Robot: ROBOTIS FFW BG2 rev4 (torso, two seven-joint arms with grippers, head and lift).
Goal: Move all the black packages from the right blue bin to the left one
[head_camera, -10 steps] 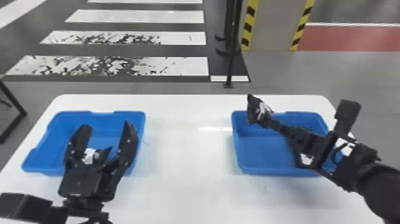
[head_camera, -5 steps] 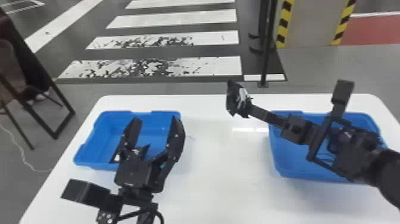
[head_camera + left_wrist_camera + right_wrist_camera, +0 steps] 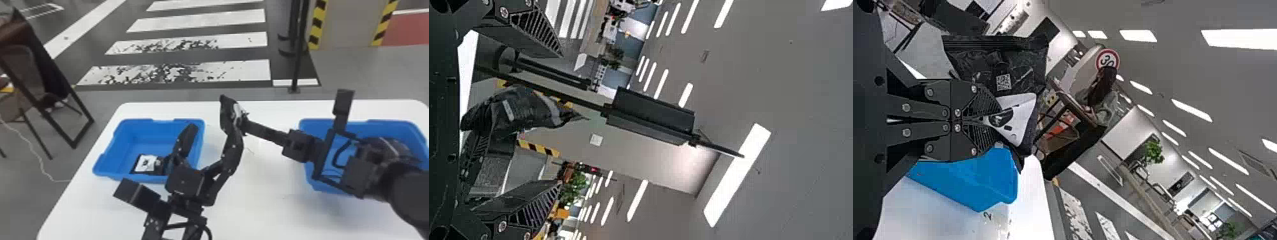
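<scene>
My right gripper (image 3: 984, 120) pinched a white-labelled black package (image 3: 1020, 62) above the table (image 3: 271, 207); my left gripper (image 3: 559, 119) gaped around it (best centred, closed firmly, before the right let go).

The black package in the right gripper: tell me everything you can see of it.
The black package is a thin, creased pouch of slightly glossy, plastic-looking film, with a white patch bearing a dark mark and a small square code. The right gripper's shut black fingers pinch it at the white patch. It is held up over the white table, between the two blue bins. Whether the open left gripper touches it, I can't tell.
</scene>
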